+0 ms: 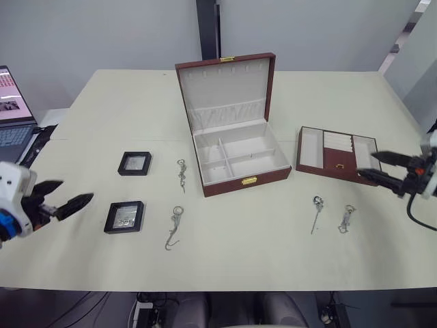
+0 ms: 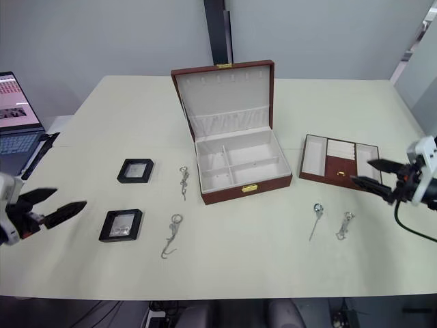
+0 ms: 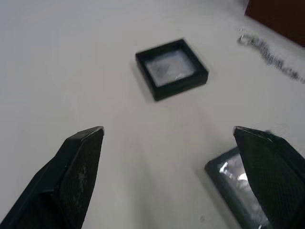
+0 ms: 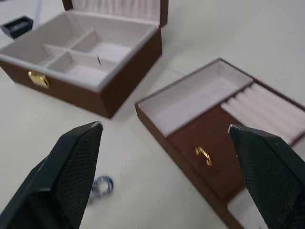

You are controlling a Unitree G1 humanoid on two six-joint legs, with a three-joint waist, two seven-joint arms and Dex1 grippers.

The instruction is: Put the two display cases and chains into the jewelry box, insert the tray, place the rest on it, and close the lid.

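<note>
**End effectors spread wide and empty, nothing packed yet**

My left end effector [image 1: 63, 193] hangs over the near left of the table [image 1: 273, 246], fingers spread wide and holding nothing. My right end effector [image 1: 379, 168] is just as wide open and empty, poised at the right end of the tray [image 1: 311, 147].

The jewelry box [image 1: 235, 154] sits mid-table with its lid up and its compartments bare. Left of it lie the far display case [image 1: 134, 163] and the near display case [image 1: 124, 216], with two chains [image 1: 181, 174] between them and the box. Two more chains [image 1: 316, 212] lie to the right, near the tray.

I judge we're at the first step: loading the cases. Next I'd bring the left end effector onto the far display case, straddling its frame squarely before closing.

I can't make out what the cases hold beyond a silvery glint. A laptop [image 1: 12, 116] is cut off at the left edge.
</note>
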